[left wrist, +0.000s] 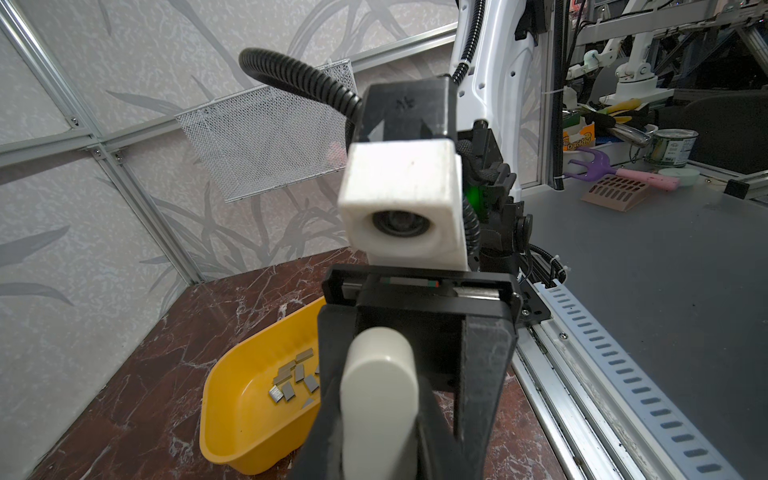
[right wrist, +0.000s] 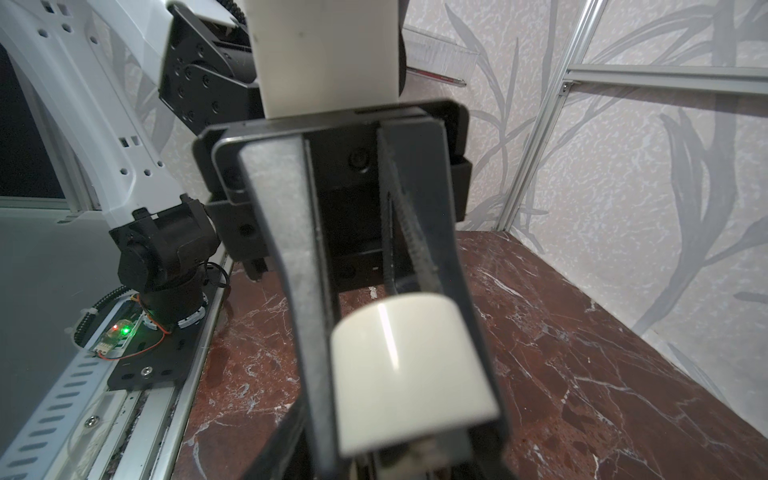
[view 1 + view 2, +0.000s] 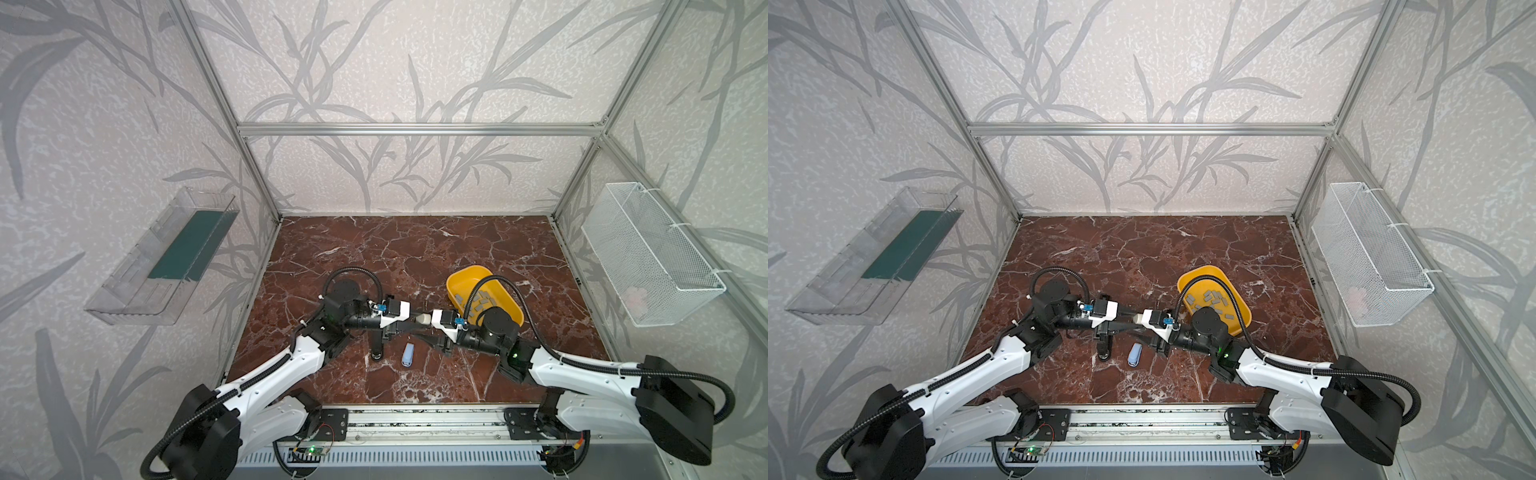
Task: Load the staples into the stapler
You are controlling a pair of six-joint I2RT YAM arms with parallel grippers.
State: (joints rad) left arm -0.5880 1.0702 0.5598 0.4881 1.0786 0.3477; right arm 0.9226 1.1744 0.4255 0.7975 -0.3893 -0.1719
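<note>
**Stapler held up between both grippers, staples lying in the yellow tub**

A cream stapler (image 3: 423,319) hangs above the middle of the marble table (image 3: 415,257), clear of the surface, with the two arms meeting head-on around it. The left gripper (image 3: 411,326) is clamped tight on it. From the left wrist view its rounded cream body (image 1: 380,395) runs straight out from the camera.

The right gripper (image 3: 430,328) faces the other way, and its fingers (image 1: 486,374) straddle the far end of the stapler. In that wrist view one finger lies against the stapler's side, while a dark gap shows between the stapler and the other finger. I cannot tell whether this gripper is actually pinching it. The right wrist view shows the stapler's blunt end (image 2: 411,374) close to the lens, flanked by dark fingers.

The staples (image 3: 478,299) are short grey strips lying loose in a yellow tub (image 3: 461,276), which sits on the table just behind the right arm's wrist. They show more clearly from the left wrist (image 1: 291,382), scattered over the tub floor. None can be seen in either gripper.

A blue stapler (image 3: 408,355) lies flat on the table just in front of the grippers, touching neither.
</note>
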